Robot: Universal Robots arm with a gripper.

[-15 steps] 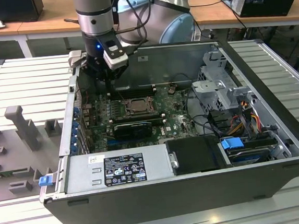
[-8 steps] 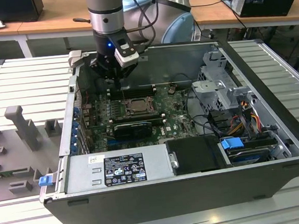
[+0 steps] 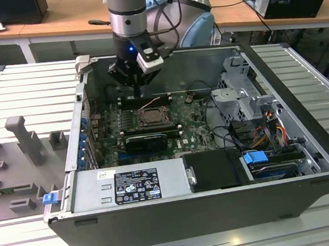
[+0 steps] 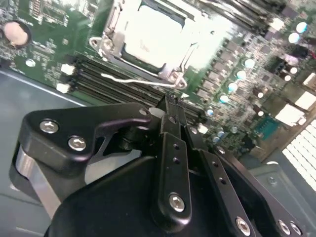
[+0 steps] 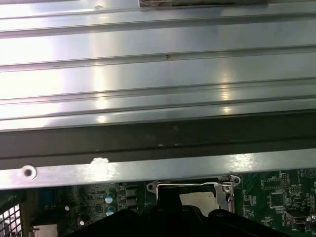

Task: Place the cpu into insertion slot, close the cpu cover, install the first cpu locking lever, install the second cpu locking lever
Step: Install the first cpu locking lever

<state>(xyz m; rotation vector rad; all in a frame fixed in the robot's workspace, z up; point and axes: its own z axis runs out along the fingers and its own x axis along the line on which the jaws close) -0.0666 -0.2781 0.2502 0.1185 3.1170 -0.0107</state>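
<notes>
About the cpu (image 4: 154, 33): lies flat in the slot (image 3: 137, 124), pale face up, inside the open case (image 3: 178, 214). Around it, the cover (image 4: 112, 25), down over the slot as a thin metal frame, with the pale face visible through the square window. Along the slot's side toward the gripper (image 4: 170, 101): a thin wire lever (image 4: 129, 79), running at a slant to the cover's edge and bent near one end; hooked or free, cannot tell. About the gripper: hangs just over the memory slots (image 4: 98, 84) beside the slot, tip near the lever's hinge end; touching it or not, cannot tell. Jaws narrow, almost together, with nothing seen between them. In the exterior view, points straight down at the far side of the slot, close to the far wall of the case. Around the slot, the green board (image 3: 197, 129). On the near side of the slot in the exterior view, just beside it, a long black card (image 3: 146, 140). Further toward the near wall, a grey power supply (image 3: 130, 186). On the exterior view's right, well apart from the slot, a metal drive cage (image 3: 240, 96) with some cables (image 3: 268, 126) below it. Under the case, a ribbed metal table (image 3: 23, 89), with grey blocks (image 3: 24, 135) on the exterior view's left.
</notes>
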